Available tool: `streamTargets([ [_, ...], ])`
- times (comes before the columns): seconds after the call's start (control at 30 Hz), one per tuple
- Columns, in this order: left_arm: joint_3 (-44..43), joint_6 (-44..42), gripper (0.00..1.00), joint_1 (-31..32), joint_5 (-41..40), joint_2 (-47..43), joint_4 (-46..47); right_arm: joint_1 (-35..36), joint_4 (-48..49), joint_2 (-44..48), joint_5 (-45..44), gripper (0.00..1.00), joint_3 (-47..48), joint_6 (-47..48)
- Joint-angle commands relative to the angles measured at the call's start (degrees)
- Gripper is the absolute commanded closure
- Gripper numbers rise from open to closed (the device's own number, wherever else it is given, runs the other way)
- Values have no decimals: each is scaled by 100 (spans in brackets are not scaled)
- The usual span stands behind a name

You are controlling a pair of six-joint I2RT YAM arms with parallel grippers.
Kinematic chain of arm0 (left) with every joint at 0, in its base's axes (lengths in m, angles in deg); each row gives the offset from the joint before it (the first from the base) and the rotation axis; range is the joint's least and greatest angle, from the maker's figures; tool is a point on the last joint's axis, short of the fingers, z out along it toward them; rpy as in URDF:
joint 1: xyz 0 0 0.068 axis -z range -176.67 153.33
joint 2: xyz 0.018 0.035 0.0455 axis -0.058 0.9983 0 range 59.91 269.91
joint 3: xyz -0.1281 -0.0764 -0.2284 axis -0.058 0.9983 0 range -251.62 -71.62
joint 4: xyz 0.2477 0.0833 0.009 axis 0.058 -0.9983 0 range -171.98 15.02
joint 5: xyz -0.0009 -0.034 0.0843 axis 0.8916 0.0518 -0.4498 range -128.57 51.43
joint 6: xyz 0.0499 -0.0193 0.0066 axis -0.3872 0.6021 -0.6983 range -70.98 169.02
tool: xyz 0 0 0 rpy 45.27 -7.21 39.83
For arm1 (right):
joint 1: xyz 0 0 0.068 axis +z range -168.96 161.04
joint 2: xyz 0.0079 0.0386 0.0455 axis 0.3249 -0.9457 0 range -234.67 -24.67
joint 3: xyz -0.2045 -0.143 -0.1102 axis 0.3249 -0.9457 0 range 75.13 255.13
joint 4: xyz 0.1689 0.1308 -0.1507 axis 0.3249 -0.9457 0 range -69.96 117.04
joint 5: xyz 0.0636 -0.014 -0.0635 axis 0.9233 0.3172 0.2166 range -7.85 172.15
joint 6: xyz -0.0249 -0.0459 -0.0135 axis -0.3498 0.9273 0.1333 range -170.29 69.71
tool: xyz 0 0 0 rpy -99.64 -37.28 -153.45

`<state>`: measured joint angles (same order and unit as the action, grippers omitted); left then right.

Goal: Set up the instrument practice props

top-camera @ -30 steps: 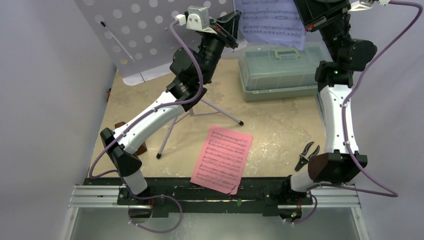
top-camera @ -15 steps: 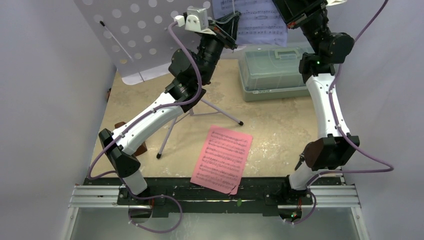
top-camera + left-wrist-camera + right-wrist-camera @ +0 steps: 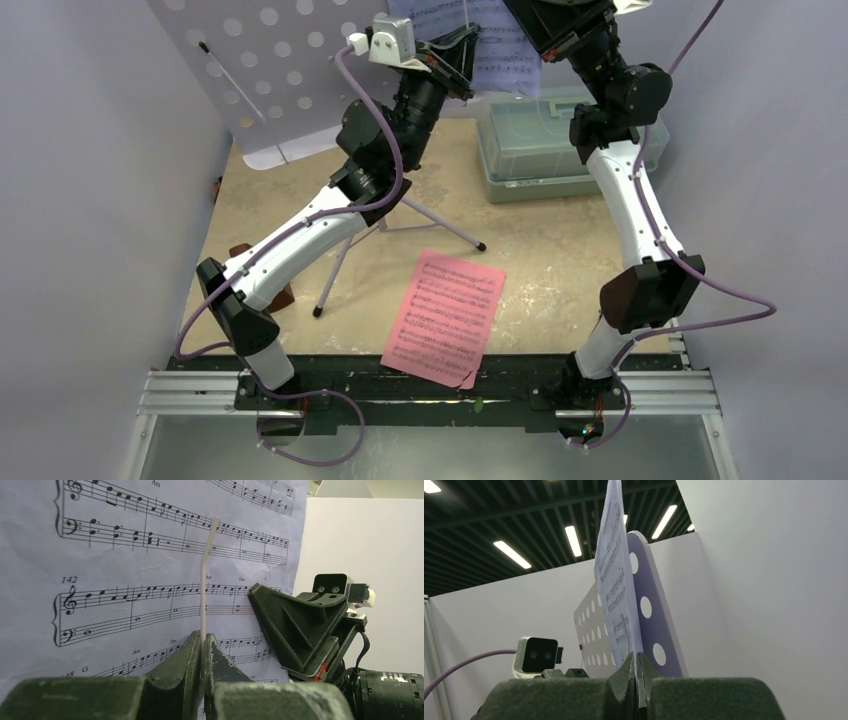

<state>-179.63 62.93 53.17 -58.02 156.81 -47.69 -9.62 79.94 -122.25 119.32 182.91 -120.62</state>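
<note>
While my right tool clamps the blue sheet at 12 o'clock beside the stand, my left tool pinches a thin white strip; pink sheet flat on desk, 6 o'clock.

robot lab booth: white partition walls, strip-lit industrial ceiling.

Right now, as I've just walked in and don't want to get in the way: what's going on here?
Two robot arms are setting up a music stand. The right gripper pinches an edge of the blue sheet and holds it up right beside the stand. The left gripper is shut on a thin pale rod just in front of that sheet. The pink sheet lies flat on the table, not yet placed.
</note>
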Motion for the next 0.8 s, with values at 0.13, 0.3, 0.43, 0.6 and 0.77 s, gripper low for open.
streamTargets([
  [0.13, 128, -20, 100, -27, 28, -373, 286, 206, 649, 72, -92, 100, -153, 118],
  [0.3, 147, 6, 100, -27, 37, -383, 291, 269, 668, -14, -91, 100, -153, 105],
  [0.43, 148, 19, 100, -27, 46, -383, 302, 274, 748, 24, -133, 100, -201, 20],
  [0.6, 163, 16, 100, -25, 46, -404, 309, 278, 825, 51, -269, 100, -225, -80],
  [0.77, 192, 46, 100, -27, 44, -435, 335, 318, 1054, -81, -329, 100, -229, -343],
])
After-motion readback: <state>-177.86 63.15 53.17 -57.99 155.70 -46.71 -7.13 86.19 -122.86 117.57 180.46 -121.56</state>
